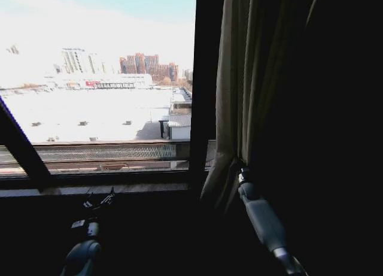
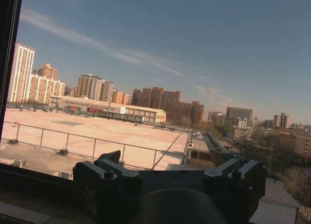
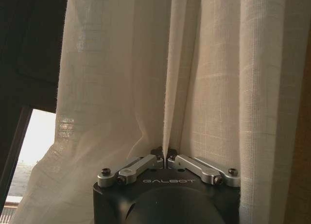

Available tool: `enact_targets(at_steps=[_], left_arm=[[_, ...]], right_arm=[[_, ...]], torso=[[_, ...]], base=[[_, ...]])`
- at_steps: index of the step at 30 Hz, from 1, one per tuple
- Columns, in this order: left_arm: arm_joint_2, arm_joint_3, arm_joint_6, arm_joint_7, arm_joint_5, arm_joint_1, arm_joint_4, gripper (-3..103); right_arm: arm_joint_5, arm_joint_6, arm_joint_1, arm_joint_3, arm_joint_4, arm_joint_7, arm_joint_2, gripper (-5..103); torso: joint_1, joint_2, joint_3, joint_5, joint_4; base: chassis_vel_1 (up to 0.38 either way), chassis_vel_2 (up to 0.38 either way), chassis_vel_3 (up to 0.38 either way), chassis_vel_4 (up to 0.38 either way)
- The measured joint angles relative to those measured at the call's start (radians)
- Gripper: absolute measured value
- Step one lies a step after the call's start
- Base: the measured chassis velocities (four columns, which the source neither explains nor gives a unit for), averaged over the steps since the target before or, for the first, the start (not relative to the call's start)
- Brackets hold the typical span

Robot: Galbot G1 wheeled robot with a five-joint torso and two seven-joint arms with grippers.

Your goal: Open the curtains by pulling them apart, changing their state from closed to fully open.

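Observation:
A sheer white pleated curtain [image 1: 236, 78] hangs gathered at the right of the window, leaving the glass to its left uncovered. My right gripper [image 1: 242, 174] is raised against the curtain's lower part. In the right wrist view the right gripper [image 3: 165, 158] is shut on a fold of the curtain [image 3: 121, 88], with the fabric bunching into the fingertips. My left gripper [image 1: 99, 201] sits low in front of the window sill. In the left wrist view the left gripper [image 2: 170, 173] is open and faces the glass, holding nothing.
A dark vertical window frame bar [image 1: 203, 78] stands just left of the gathered curtain. A diagonal bar [image 1: 21, 147] crosses the lower left of the glass above the sill [image 1: 137, 189]. The area right of the curtain is dark.

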Motion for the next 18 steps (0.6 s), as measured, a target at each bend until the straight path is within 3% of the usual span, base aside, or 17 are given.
enact_targets(at_steps=[9,18], left_arm=[[0.000,0.000,0.000,0.000,0.000,0.000,0.000,100],[0.000,0.000,0.000,0.000,0.000,0.000,0.000,100]], right_arm=[[-0.002,-0.026,-0.028,0.014,0.037,0.036,-0.018,0],[0.021,-0.005,-0.040,-0.019,0.085,-0.033,0.003,0]], torso=[[0.000,0.000,0.000,0.0001,0.0000],[0.000,0.000,0.000,-0.0003,0.0005]], base=[[0.000,0.000,0.000,0.000],[0.000,0.000,0.000,0.000]])
